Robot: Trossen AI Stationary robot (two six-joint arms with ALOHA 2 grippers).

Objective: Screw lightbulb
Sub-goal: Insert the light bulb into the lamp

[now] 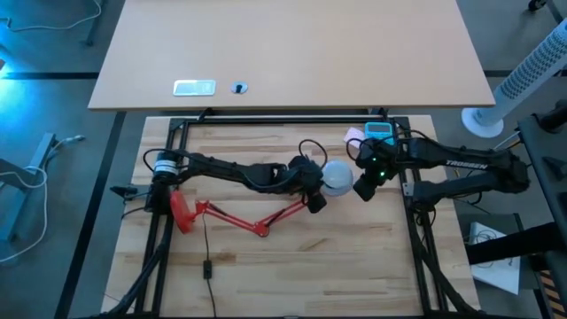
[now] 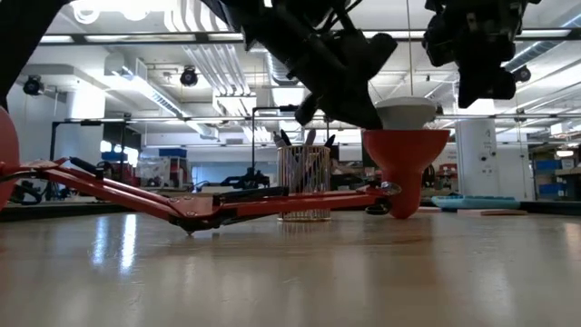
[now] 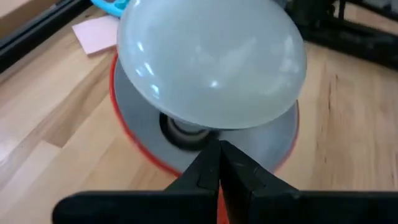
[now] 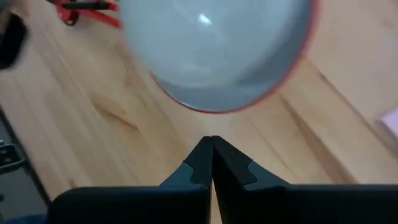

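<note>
From above, we see the small white rounded lightbulb (image 1: pixel 337 176) sitting in the upturned cone shade of the red folding-arm desk lamp (image 1: pixel 232 216), which lies on the pale wooden table (image 1: pixel 292 266). The left gripper (image 1: pixel 316 200) is just beside the bulb on the lamp-arm side, and the right gripper (image 1: pixel 365 190) is just beside it on the opposite side. A teal device (image 1: pixel 380 133) and a pink paper note (image 1: pixel 354 135) lie beyond the bulb, near the table's far edge.

At table height, we see the bulb's white dome (image 2: pixel 406 113) rising out of the red shade, with both dark arms hanging above it.

Through the left wrist camera, we look down on the bulb (image 3: pixel 211 62) in the shade's grey interior, its narrow neck in the socket; the left gripper's (image 3: pixel 219 157) jaws are pressed together, holding nothing.

Through the right wrist camera, the bulb (image 4: pixel 217 43) fills the shade just ahead of the right gripper (image 4: pixel 211 150), whose jaws are likewise together and empty.
</note>
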